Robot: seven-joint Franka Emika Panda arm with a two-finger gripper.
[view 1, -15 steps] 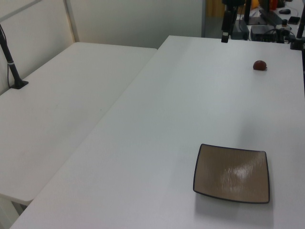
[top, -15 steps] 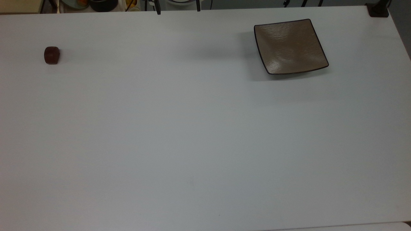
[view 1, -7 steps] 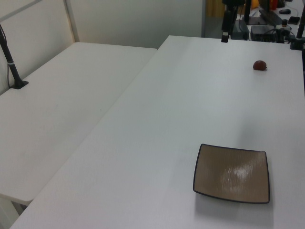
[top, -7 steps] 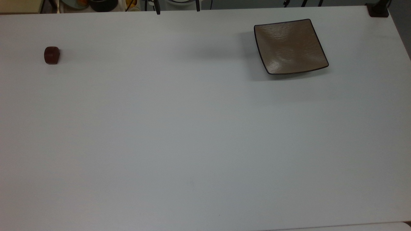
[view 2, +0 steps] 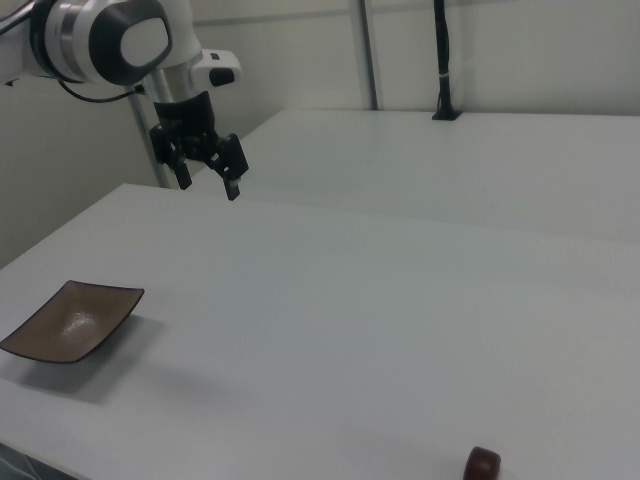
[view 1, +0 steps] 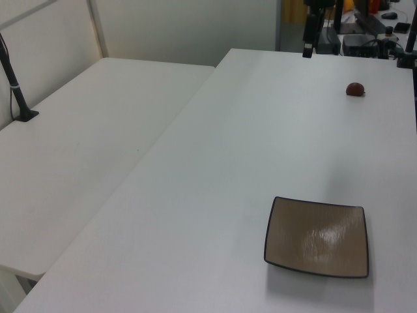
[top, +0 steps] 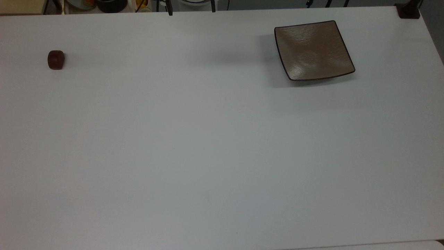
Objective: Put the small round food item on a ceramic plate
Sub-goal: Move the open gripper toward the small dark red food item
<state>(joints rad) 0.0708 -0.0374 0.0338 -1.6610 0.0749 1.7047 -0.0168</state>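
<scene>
Food item point(view 2: 482, 464): nearest the lens in the right view, at the bottom edge, lying on the bare tabletop point(top: 208, 146); in the top view it sits far toward the top view's left, in the left view at the far end.
Shape: a stubby, dark reddish-brown lump, rounded round the sides with flattish ends, far smaller than the plate.
Handling, as a guess: light and probably firm enough for a gentle squeeze; the rounded side may let it roll or squirt out if pinched off-centre, and its small height leaves little room above the tabletop.
Where to hold: across the middle, fingers on two opposite faces, the flattish ends if the approach allows; come down straight so it is not nudged away.
Plate point(view 2: 70, 320): farther back, at the right view's left, square, glossy tan-brown with a thin dark rim and upturned corners; nothing lies in it, and it stands well apart from the food item.
Plate handling, as a guess: ceramic, hard and slick, so the lump should be set low in the shallow centre, not dropped.
Pincer point(view 2: 207, 175): hanging high in the air between the food item and the plate, at the top view's top edge, fingers spread, grasping nothing.
Progress: pick not yet begun.
</scene>
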